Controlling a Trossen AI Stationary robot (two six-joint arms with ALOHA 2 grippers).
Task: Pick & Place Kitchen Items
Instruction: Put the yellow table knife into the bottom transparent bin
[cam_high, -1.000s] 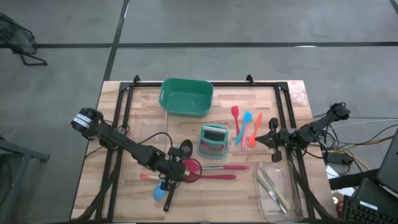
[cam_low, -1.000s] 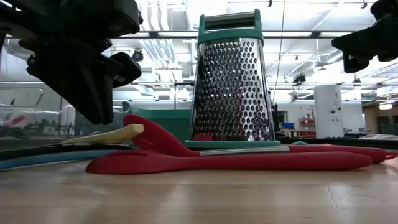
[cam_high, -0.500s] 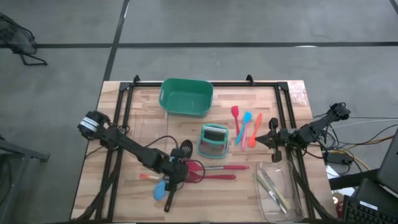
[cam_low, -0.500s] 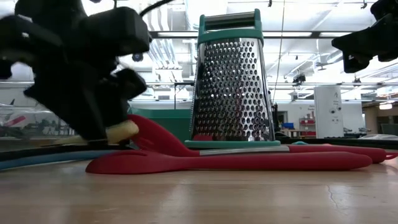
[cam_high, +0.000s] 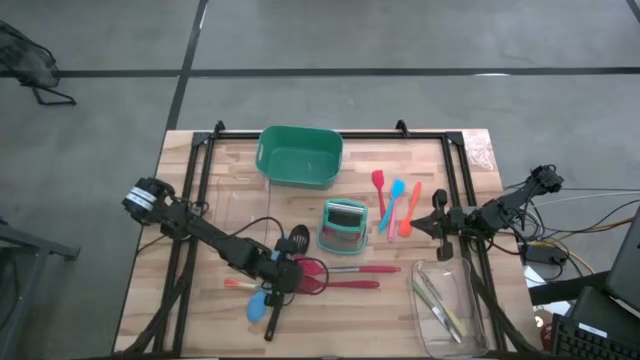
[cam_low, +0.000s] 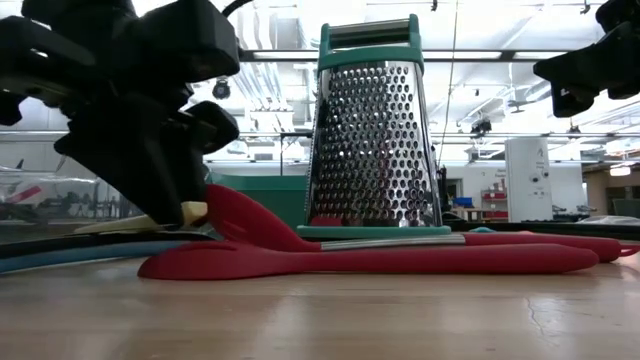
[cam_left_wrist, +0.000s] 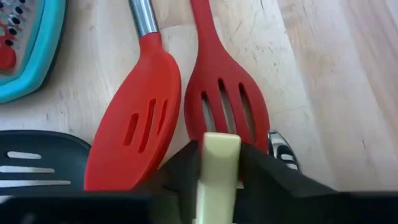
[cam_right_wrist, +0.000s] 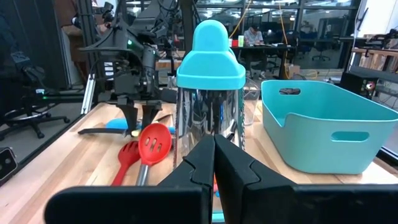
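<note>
My left gripper (cam_high: 281, 274) is down at the table's near middle, shut on a pale-handled tool (cam_left_wrist: 218, 149) whose orange end (cam_high: 232, 283) lies to the left. Two red slotted spoons (cam_left_wrist: 134, 124) (cam_left_wrist: 227, 106) lie just past its fingertips, heads toward the gripper. A black slotted spoon (cam_left_wrist: 37, 168) and a blue spoon (cam_high: 258, 305) lie beside it. Four small spatulas (cam_high: 397, 205) lie at the middle right. My right gripper (cam_high: 437, 226) is shut and empty, hovering right of the spatulas. My left gripper pinches the pale handle near its free end (cam_left_wrist: 219, 144) between its two fingers, one on each side. The fingers (cam_low: 160, 190) come from above, slanting down. The handle's end (cam_low: 195, 212) pokes out past them, low over the table and about level.
A steel grater with teal trim (cam_high: 343, 225) stands just beyond the red spoons. A green tub (cam_high: 300, 155) sits at the far middle. A clear tray (cam_high: 450, 305) holding utensils is at the near right. People and desks show in the room behind.
My left gripper has come down and gone a little toward the table's right edge, onto the pale handle. It hung above the handle before, and its fingers now stand on both sides of the handle's end. The handle's raised end has dropped a little.
</note>
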